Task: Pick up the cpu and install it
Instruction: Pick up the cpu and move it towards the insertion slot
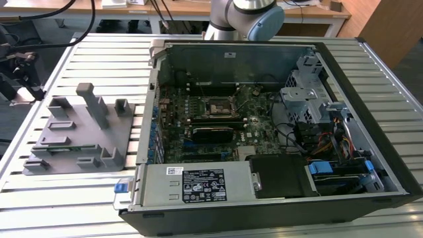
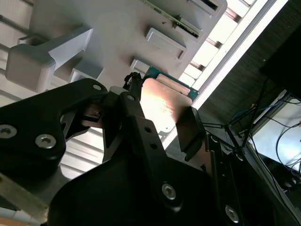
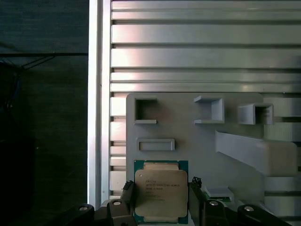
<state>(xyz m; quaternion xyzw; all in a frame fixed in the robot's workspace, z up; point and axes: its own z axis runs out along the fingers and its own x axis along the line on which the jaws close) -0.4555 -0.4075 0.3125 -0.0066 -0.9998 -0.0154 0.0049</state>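
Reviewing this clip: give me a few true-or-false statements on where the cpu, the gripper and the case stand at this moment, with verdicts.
1. In the first wrist view the cpu is gripped between the fingers of the gripper. True.
2. The cpu is already seated in the motherboard. False: it is at the gripper, over the grey fixture, not at the socket.
3. The computer case lies open with its motherboard exposed. True.
4. The grey fixture lies inside the case. False: it lies on the slatted table, at the exterior view's left of the case.
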